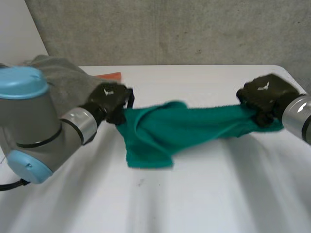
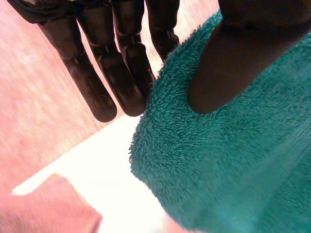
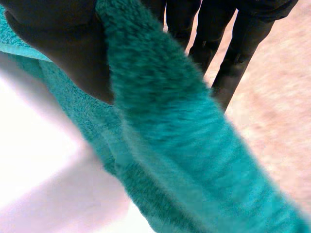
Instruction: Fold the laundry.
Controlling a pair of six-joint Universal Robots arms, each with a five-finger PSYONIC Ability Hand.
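A teal towel [image 1: 184, 127] hangs stretched above the white table [image 1: 194, 194] between my two hands, its middle sagging and a loose flap drooping low at its left. My left hand [image 1: 111, 101] is shut on the towel's left end; in the left wrist view the thumb [image 2: 243, 58] presses the towel [image 2: 228, 160] against the fingers [image 2: 121, 73]. My right hand [image 1: 265, 97] is shut on the right end. In the right wrist view the thumb [image 3: 63, 48] pinches the towel [image 3: 194, 160] against the fingers [image 3: 238, 53].
A grey heap of laundry [image 1: 63, 80] lies at the table's far left behind my left arm, with an orange item [image 1: 111, 75] beside it. A concrete wall [image 1: 170, 29] rises behind the table.
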